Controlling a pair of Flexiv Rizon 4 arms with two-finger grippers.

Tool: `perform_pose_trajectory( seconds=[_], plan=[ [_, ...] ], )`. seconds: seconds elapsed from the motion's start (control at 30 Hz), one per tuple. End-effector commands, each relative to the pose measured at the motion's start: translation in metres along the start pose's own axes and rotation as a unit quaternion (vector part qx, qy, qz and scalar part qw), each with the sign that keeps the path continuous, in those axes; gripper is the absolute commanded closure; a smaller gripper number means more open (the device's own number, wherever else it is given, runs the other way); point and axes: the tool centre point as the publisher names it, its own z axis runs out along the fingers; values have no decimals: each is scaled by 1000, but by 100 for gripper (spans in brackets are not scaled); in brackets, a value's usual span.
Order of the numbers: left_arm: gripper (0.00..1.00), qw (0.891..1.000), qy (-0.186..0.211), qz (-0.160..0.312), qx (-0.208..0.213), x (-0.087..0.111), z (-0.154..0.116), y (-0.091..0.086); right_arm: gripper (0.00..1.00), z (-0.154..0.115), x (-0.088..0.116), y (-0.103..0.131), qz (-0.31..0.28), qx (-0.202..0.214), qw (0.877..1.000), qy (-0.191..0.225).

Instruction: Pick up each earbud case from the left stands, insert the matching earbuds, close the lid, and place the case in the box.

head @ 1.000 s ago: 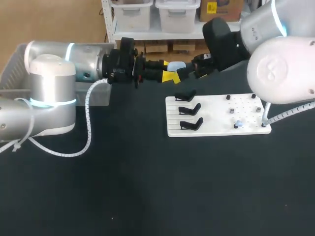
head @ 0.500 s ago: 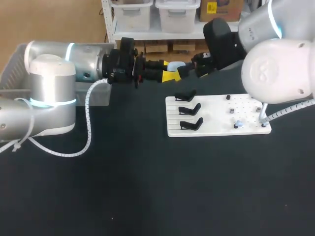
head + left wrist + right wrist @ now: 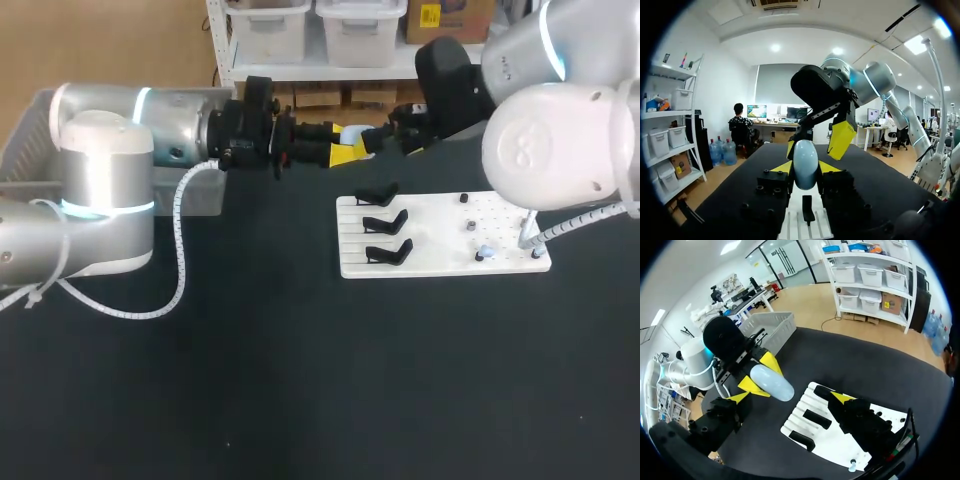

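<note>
the left claw point(image 3: 805, 171) is clenched on the pale blue earbud case point(image 3: 805, 159), one yellow tip on each side. it holds the case out level, high over the far end of the worktop point(image 3: 300, 380) and well clear of the white board point(image 3: 440, 215). held that way, i'd say, the case is being offered to the other arm. the right claw point(image 3: 790, 398) faces it with its fingers spread wide and released. the case's end sits in the gap between them, and neither tip seems to press on it. my guess is the right arm is here to work the lid or take the case over.

the case looks shut from where i stand; i see no gap at the lid and can't tell what is inside. the three black stands point(image 3: 386, 221) on the board carry no case. a small pale piece point(image 3: 484, 250), maybe an earbud, sits among the pegs. the grey box point(image 3: 25, 140) waits behind the left arm, and i can't make out its inside.
</note>
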Motion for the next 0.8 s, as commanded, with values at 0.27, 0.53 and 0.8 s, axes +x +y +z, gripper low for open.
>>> perform_pose_trajectory(
  seconds=[0.27,0.53,0.8],
  plan=[
    [100,1000,-1,2,-2,1,0,-1,0,4,-2,-5,3,8,1000,0],
    [100,1000,-1,2,-2,1,0,-1,0,3,-9,-6,1,15,1000,-8],
    [100,1000,-1,2,-2,1,0,-1,0,-5,-20,-10,2,28,999,-22]
  ],
)
